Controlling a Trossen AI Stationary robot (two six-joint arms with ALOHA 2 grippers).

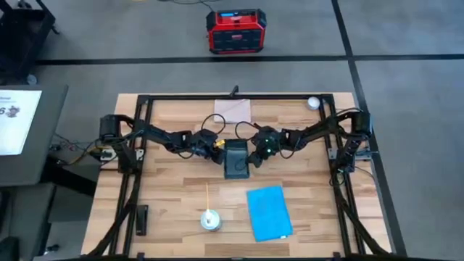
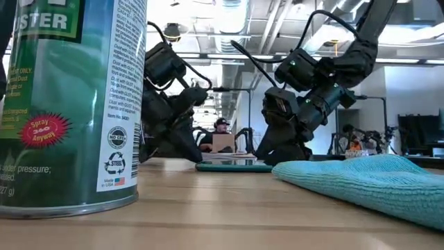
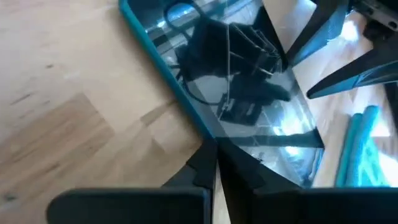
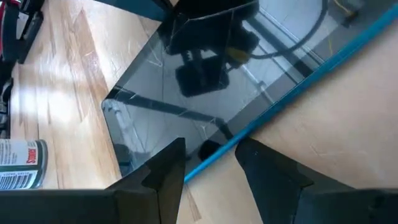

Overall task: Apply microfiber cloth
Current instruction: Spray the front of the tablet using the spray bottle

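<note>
My left gripper [image 3: 214, 163] stands at the left edge of the one black tablet [image 1: 235, 159], its fingers pressed together on the teal rim, as far as I can see. My right gripper [image 4: 211, 158] is at the opposite edge; its two fingers [image 4: 165, 168] are a little apart, one on each side of the teal rim, and I cannot tell if they touch it. I count one microfiber cloth [image 1: 269, 212]: bright sky-blue, soft, folded flat, a rectangle lying slightly turned on the wooden table [image 1: 167, 203]. It lies apart from both grippers, toward the front of the table, right of the one green spray can [image 1: 209, 220]. One pale sheet [image 1: 233, 110] lies behind the tablet.
</note>
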